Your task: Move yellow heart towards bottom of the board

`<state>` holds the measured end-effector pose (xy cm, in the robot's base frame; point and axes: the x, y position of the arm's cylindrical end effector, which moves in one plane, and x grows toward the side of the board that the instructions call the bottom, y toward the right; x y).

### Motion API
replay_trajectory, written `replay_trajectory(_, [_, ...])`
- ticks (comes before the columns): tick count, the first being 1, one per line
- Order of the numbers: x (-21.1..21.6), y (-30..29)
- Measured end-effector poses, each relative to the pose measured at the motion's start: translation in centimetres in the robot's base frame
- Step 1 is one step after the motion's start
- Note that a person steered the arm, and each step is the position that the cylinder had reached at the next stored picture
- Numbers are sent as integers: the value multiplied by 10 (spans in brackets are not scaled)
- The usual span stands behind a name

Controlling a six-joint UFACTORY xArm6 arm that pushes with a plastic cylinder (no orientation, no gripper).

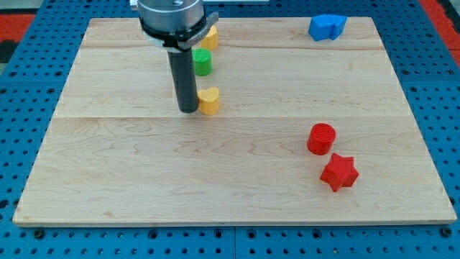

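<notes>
The yellow heart (209, 101) lies on the wooden board (230, 173), left of centre in the upper half. My tip (188, 110) stands right at the heart's left side, touching or nearly touching it. A green cylinder (202, 62) sits just above the heart. Another yellow block (210, 37) lies above that, partly hidden behind the arm's head; its shape is unclear.
A blue block (327, 26) sits near the board's top right edge. A red cylinder (321, 139) and a red star (338, 172) lie at the lower right. A blue pegboard (21, 86) surrounds the board.
</notes>
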<state>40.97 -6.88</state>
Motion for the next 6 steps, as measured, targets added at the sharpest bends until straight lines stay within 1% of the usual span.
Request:
replay_trajectory(1, [-30, 11])
replay_trajectory(2, [-30, 62])
replay_trajectory(3, [-34, 69])
replay_trajectory(4, [-10, 104])
replay_trajectory(5, [35, 115])
replay_trajectory(6, [63, 111])
